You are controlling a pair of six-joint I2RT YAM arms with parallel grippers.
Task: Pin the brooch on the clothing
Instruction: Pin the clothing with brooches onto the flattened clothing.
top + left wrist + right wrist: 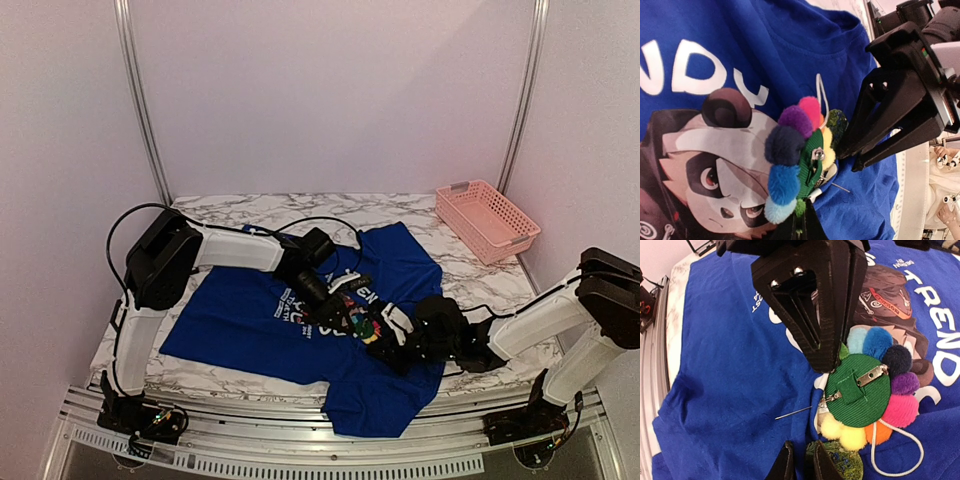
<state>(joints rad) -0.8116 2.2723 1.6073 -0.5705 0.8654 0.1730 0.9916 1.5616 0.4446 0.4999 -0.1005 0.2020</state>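
Observation:
The clothing, a royal-blue T-shirt with a white-lettered cartoon print, lies flat on the table. The brooch, a flower of coloured pom-pom petals on a green back, stands on edge over the print. My left gripper is shut on the brooch's rim. The brooch's open pin pokes out through a raised fold of blue cloth. My right gripper is closing just beside the brooch; it also shows in the left wrist view.
A pink lattice basket stands at the back right. A white cord loop and a small green patterned disc hang by the brooch. The marble table's front edge lies under the shirt's hem.

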